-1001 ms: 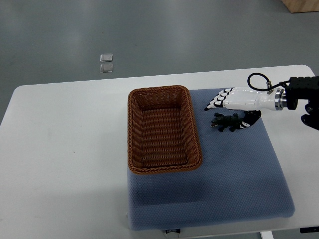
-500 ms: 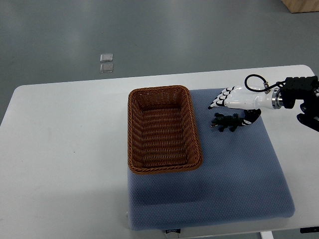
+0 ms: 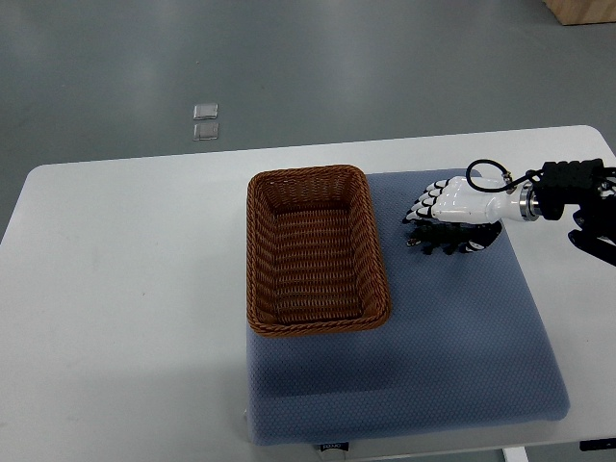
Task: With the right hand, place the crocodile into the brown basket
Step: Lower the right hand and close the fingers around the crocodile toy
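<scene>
**Q:** Broadly, what fills the field, from largest to smallest?

**A:** A white table [image 3: 125, 250] spans the view, with grey floor beyond it. A blue-grey mat [image 3: 433, 346] lies on the table. The brown basket [image 3: 260, 250] stands upright on the mat's left part. It is rectangular and woven, and its inner floor is in plain sight.

**Q:** And the working arm?

**A:** The right arm [image 3: 573, 192] enters from the picture's right edge, well to the right of the basket. It ends in the white right hand [image 3: 452, 202], which is near the far half of the basket's right wall. The hand is palm down, directly over the crocodile [image 3: 443, 243], and hides the toy's upper side. Whether the hand is closed on the toy or only lies above it cannot be told from this view.

**Q:** Where is the crocodile itself?

**A:** It is outside the basket, on the mat to the basket's right. It is a small dark figure, apart from the rim, with a strip of bare mat between them.

**Q:** What stands in the way?

**A:** The basket's right wall rises between the toy and the basket's interior.

**Q:** What else is around?

**A:** On the floor well beyond the basket's far left corner lie two small pale squares [image 3: 205, 122], one just behind the other. Far to the right of the basket, at the picture's top corner, a wooden edge [image 3: 582, 10] shows.
</scene>
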`<state>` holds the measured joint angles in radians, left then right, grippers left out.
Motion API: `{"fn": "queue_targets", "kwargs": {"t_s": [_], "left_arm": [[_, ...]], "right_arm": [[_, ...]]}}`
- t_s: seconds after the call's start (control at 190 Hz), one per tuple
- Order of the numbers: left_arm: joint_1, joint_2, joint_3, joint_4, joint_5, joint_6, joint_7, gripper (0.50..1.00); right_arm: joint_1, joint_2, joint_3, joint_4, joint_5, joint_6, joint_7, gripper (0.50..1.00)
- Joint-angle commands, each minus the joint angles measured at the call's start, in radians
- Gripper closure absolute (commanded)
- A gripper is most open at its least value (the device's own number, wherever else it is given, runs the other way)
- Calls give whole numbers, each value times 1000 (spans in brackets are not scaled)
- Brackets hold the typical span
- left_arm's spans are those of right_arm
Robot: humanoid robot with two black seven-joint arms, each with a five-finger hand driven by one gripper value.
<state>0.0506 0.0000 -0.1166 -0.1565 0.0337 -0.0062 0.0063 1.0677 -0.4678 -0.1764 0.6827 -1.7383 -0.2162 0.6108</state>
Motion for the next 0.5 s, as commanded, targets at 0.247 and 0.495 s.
{"fn": "queue_targets", "kwargs": {"t_s": [0.247, 0.495], "left_arm": [[0, 0, 0, 0, 0, 0, 0, 500], [0, 0, 0, 0, 0, 0, 0, 500]], "right_arm": [[5, -2, -3, 0, -6, 0, 0, 771], [8, -3, -2, 0, -6, 0, 0, 944]]}}
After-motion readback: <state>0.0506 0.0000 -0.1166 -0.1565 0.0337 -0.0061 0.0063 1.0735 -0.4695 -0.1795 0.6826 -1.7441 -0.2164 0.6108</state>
